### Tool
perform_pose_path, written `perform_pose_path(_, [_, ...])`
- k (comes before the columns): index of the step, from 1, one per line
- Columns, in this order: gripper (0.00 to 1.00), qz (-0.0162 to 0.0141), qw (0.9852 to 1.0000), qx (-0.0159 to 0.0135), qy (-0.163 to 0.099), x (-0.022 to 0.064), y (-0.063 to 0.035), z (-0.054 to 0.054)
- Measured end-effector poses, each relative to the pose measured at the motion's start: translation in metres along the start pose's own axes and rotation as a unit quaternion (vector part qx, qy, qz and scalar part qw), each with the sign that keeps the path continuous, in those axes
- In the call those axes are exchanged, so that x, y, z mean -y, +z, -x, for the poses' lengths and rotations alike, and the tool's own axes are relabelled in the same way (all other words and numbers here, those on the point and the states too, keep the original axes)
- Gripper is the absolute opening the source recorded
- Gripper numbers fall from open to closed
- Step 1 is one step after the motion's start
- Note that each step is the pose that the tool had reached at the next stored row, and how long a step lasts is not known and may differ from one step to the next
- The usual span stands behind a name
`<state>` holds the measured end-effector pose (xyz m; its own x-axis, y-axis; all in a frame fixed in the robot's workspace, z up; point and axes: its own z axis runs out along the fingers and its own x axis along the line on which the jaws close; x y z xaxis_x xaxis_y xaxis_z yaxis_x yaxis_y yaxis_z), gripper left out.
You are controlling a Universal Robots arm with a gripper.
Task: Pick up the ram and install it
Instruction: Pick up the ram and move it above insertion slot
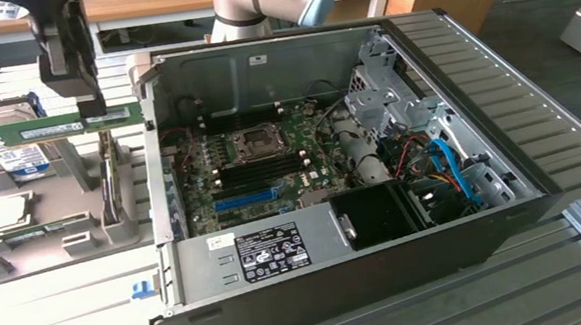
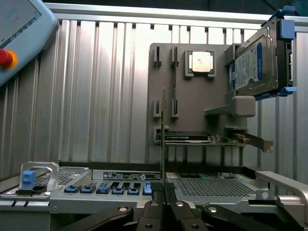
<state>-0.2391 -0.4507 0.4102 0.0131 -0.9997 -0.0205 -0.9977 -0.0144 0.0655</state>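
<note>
Ram, pinched by the end effector, hangs with its long axis level above the parts holder; we place the open computer case toward the exterior view's right.

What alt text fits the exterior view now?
The fingers hold the ram nearly level above the gray holder, at the exterior view's left of the open case. A hard drive stands in the holder.

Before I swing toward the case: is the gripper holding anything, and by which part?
The gripper is shut on the ram, pinching its flat faces at the upper long edge, toward the exterior view's right end.
</note>
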Motion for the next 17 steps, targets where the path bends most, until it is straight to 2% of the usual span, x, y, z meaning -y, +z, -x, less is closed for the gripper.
perform_pose_path(17, [0.11,0.002,1.0,0.0,0.0,0.0343,-0.0023,0.0])
